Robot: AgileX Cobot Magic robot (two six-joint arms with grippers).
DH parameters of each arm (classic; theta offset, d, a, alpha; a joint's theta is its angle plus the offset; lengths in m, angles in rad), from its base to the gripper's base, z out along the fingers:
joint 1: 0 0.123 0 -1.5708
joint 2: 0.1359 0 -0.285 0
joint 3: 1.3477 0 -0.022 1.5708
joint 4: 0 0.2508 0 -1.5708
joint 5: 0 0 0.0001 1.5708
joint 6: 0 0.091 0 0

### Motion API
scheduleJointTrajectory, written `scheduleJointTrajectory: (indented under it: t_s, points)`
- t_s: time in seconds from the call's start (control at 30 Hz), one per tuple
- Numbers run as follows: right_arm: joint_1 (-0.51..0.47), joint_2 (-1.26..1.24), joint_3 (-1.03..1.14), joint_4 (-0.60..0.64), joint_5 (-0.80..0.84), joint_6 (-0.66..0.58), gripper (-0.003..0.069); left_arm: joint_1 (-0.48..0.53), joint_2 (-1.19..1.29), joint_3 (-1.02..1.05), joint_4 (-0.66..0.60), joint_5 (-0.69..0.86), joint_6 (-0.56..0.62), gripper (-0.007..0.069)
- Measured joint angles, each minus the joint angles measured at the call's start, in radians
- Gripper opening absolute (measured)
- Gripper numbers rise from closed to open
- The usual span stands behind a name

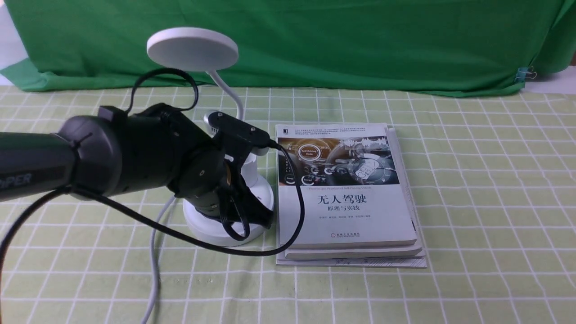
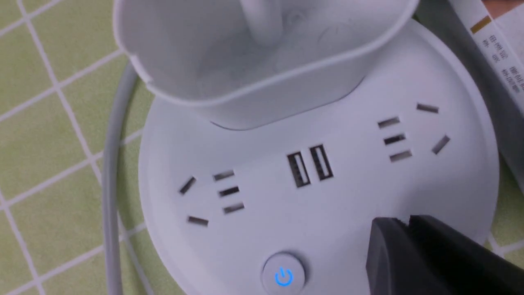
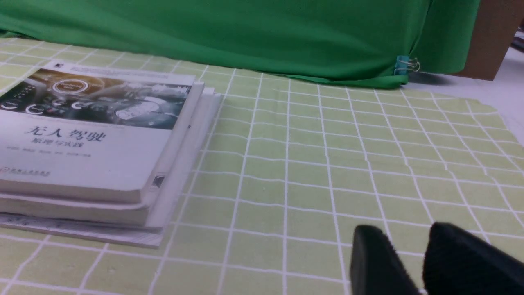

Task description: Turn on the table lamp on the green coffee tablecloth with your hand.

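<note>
front view: lamp (image 1: 192,47) on the checked cloth (image 1: 472,202), just left of the books (image 1: 346,193); left gripper (image 1: 254,220) down at its base. left wrist view: jaws pressed together, empty, near the blue-lit button (image 2: 283,275). right wrist view: right gripper (image 3: 407,235) jaws slightly apart, empty, above cloth.

Top book (image 1: 346,211) reads "无人驾驶 原理与实践"; left arm (image 1: 27,166) shows "PER"; lamp button (image 2: 283,275) bears a power sign

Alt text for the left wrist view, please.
The left gripper, shut, sits over the round white base of the table lamp, near a blue-lit power button. The base also carries two sockets, two USB ports and a cup-shaped holder. It stands on the green coffee tablecloth, a white cord beside it.
</note>
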Motion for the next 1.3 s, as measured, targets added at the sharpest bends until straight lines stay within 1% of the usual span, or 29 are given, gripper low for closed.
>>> scheduleJointTrajectory:
  t_s: [0.7, 1.03, 1.07, 1.2, 1.23, 1.3]
  points:
    - [0.000, 0.000, 0.000, 0.000, 0.000, 0.000, 0.0244, -0.001, 0.032, -0.011, 0.002, -0.046, -0.004, 0.0023]
    - [0.000, 0.000, 0.000, 0.000, 0.000, 0.000, 0.0244, -0.001, -0.119, 0.001, -0.004, 0.045, 0.002, 0.0023]
    - [0.000, 0.000, 0.000, 0.000, 0.000, 0.000, 0.0244, -0.001, -0.127, 0.001, -0.010, 0.050, 0.005, 0.0023]
    - [0.000, 0.000, 0.000, 0.000, 0.000, 0.000, 0.0244, -0.001, -0.184, 0.025, -0.115, 0.099, 0.083, 0.0023]
    - [0.000, 0.000, 0.000, 0.000, 0.000, 0.000, 0.0244, -0.001, -0.189, 0.025, -0.122, 0.099, 0.087, 0.0023]
    - [0.000, 0.000, 0.000, 0.000, 0.000, 0.000, 0.0244, -0.001, -0.280, 0.102, -0.204, 0.097, 0.133, 0.0023]
